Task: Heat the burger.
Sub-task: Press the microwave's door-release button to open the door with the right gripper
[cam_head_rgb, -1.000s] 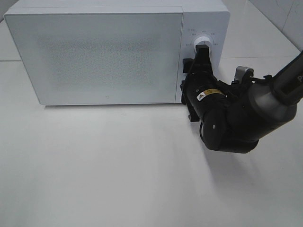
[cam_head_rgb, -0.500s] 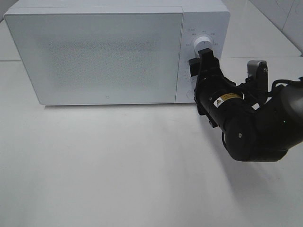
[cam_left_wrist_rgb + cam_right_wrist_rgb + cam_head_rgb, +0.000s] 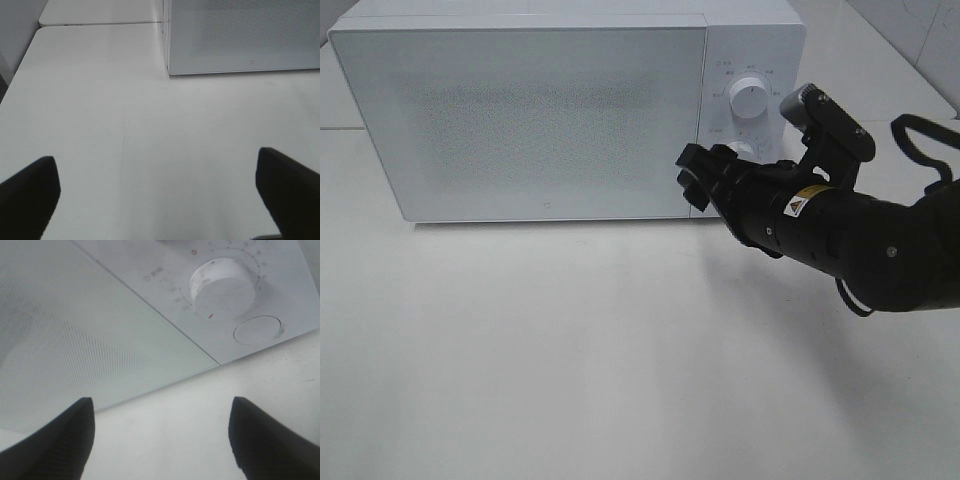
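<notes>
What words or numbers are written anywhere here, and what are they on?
No text reads clearly.
Markings around the microwave's dial: too blurred.
Yellow label on the right arm: a warning triangle, words too small.
Small mark on the microwave door: too small.

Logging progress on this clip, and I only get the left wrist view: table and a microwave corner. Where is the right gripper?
Observer: The right gripper hangs open and empty in front of the lower right corner of the door.
Operator: Is that door shut?
Observer: Yes, shut flush with the control panel.
Operator: Any burger showing?
Observer: No burger in any view; the door hides the inside. The dial is free, with the gripper below it.
</notes>
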You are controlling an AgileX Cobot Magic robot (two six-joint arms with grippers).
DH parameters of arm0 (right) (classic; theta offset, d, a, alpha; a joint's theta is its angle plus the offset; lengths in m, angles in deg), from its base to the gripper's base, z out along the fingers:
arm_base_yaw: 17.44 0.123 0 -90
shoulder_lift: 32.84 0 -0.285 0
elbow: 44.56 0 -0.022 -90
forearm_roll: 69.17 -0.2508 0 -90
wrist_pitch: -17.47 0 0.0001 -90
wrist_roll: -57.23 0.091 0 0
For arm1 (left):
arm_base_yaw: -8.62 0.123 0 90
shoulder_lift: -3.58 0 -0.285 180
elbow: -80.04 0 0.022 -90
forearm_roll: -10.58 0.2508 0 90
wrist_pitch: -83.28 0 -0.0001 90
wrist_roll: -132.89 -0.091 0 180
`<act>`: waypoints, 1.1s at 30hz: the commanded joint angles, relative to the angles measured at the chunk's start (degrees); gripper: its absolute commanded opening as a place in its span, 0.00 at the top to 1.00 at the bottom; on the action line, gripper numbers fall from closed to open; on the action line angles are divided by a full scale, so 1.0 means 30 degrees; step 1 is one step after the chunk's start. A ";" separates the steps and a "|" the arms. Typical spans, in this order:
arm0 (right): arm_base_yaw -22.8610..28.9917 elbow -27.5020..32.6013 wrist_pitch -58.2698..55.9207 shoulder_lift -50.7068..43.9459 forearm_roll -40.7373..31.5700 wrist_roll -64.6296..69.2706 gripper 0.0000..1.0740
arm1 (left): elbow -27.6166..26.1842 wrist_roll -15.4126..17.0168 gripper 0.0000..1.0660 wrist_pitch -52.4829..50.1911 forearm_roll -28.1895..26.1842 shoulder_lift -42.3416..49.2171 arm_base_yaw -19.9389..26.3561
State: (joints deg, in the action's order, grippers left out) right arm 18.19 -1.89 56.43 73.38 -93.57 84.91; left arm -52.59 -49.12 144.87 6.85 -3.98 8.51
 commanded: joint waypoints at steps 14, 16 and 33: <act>-0.0115 -0.0783 -1.2892 -0.4221 0.2330 -0.8480 0.32 | 0.0076 0.0000 0.06 -0.0134 -0.0057 0.0344 0.0076; -0.0115 -0.1165 -1.4687 -0.4736 0.3361 -0.8231 0.32 | 0.0076 0.0000 0.06 -0.0134 -0.0057 0.0344 0.0076; -0.0115 -0.2368 -2.5382 -1.1612 0.5539 -0.7315 0.32 | 0.0076 0.0000 0.06 -0.0134 -0.0057 0.0344 0.0076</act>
State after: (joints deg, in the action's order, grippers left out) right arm 18.19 -8.60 -16.79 40.72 -77.47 62.96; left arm -52.59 -49.12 144.87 6.85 -3.98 8.51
